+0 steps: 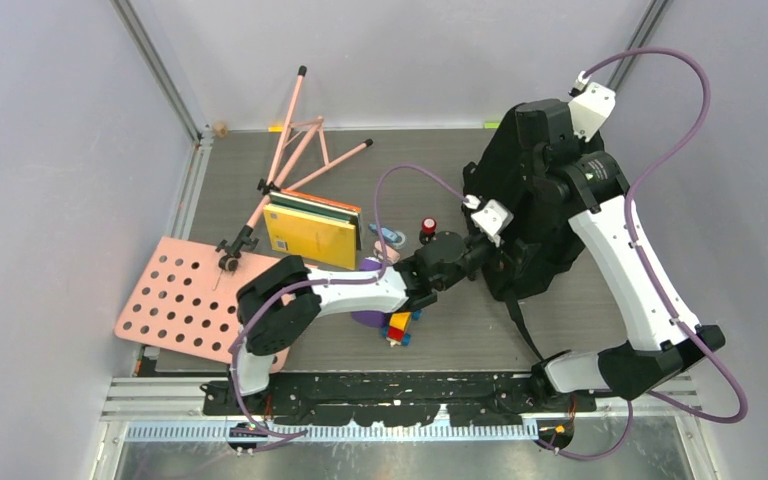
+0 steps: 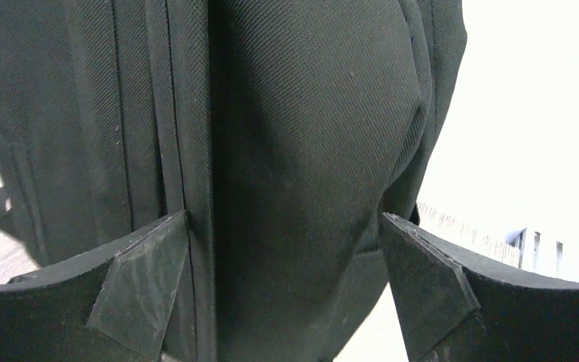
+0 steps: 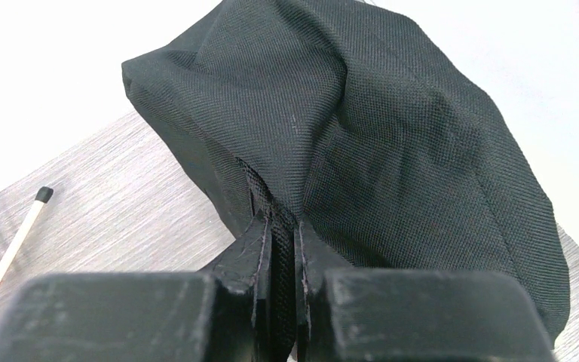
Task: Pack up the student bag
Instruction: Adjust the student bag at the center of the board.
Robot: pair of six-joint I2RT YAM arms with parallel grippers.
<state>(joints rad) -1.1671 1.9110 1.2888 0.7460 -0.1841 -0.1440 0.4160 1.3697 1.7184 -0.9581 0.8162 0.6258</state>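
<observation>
Black woven fabric fills both wrist views. The student bag (image 1: 535, 225) stands slumped on the table at about three o'clock from the middle, with a strap trailing toward the near edge. The right gripper (image 3: 275, 222) has its jaws pinched together on a thin strip of the bag near its top; whether that strip is seam or zip edge I cannot tell. The left gripper (image 2: 283, 226) faces the bag's side with its jaws wide apart, holding nothing, the fabric close in front of them. I'd say the packing has barely begun. The yellow books (image 1: 310, 235) at ten o'clock, the coloured blocks (image 1: 398, 328) at six and a purple container (image 1: 362, 319) under the left arm all lie out on the table. I can see no open mouth on the bag.
</observation>
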